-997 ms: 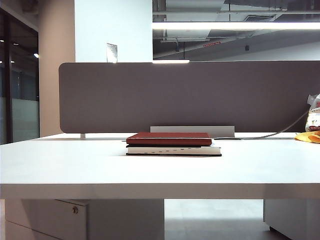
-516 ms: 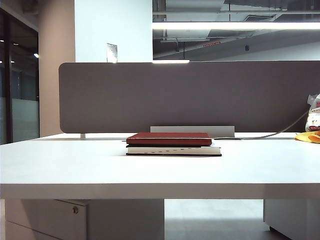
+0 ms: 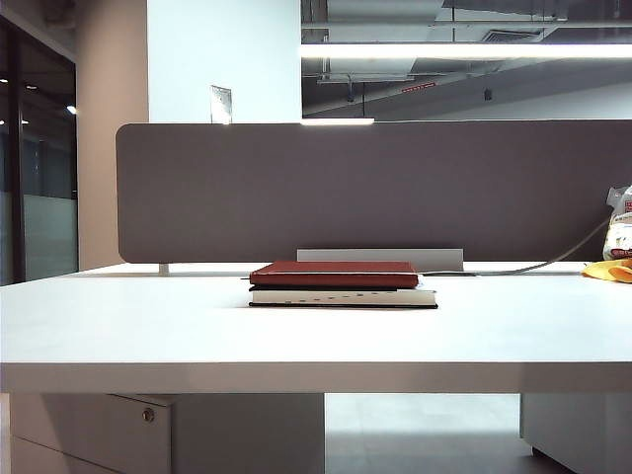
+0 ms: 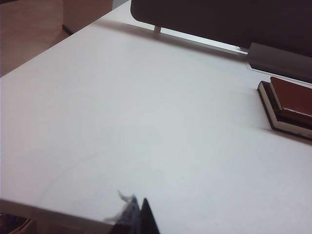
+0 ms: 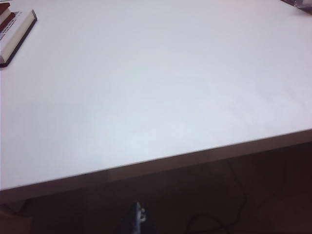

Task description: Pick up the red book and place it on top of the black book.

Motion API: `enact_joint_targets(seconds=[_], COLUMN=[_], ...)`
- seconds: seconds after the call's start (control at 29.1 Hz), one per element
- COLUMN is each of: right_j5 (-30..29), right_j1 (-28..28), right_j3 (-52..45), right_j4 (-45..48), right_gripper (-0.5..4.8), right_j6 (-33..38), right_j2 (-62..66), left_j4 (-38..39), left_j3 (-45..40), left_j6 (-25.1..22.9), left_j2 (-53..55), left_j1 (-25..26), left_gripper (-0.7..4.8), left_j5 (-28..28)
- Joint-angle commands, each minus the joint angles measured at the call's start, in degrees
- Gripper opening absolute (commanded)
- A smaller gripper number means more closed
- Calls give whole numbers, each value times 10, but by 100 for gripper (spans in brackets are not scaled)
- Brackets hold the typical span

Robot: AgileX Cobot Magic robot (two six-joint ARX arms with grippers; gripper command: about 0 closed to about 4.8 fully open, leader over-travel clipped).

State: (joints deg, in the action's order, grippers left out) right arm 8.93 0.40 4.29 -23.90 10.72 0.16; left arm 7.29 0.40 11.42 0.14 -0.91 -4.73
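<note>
Two end effectors [image 4: 139, 214] [image 5: 138, 217] closed, red book [image 3: 334, 274] atop black book [image 3: 343, 295]

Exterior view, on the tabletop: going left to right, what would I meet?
Bare white table → red book lying on top of the black book, mid-table → grey cable → yellow object with a white packet behind it at the right edge. Neither gripper appears here.

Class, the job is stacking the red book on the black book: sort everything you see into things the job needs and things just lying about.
Job:
red book, lying on the black book
left gripper, shut
right gripper, shut

Lying about:
grey divider panel
cable
yellow item
</note>
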Motion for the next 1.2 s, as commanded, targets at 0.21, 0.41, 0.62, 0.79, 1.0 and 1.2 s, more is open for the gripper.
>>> enact_joint_targets(seconds=[0.21, 0.41, 0.62, 0.79, 1.0, 1.2], right_j5=[1, 0, -1, -32, -90, -90], right_j1=[-1, -1, 0, 0, 0, 0], right_j3=[0, 0, 0, -4, -19, -36], right_j4=[32, 76, 81, 80, 85, 146], right_gripper=[-1, -1, -1, -1, -1, -1], right_j6=[-53, -119, -127, -139, -172, -169], right_j2=[0, 0, 0, 0, 0, 0], left_j4=[-5, -5, -5, -5, -5, -5], left_j3=[0, 0, 0, 0, 0, 0], left_j6=[-3, -3, -3, -3, -3, -3], left_j2=[0, 0, 0, 0, 0, 0], left_j1=[1, 1, 1, 1, 1, 1], left_gripper=[-6, -6, -6, -6, -6, -6], left_j5=[0, 0, 0, 0, 0, 0])
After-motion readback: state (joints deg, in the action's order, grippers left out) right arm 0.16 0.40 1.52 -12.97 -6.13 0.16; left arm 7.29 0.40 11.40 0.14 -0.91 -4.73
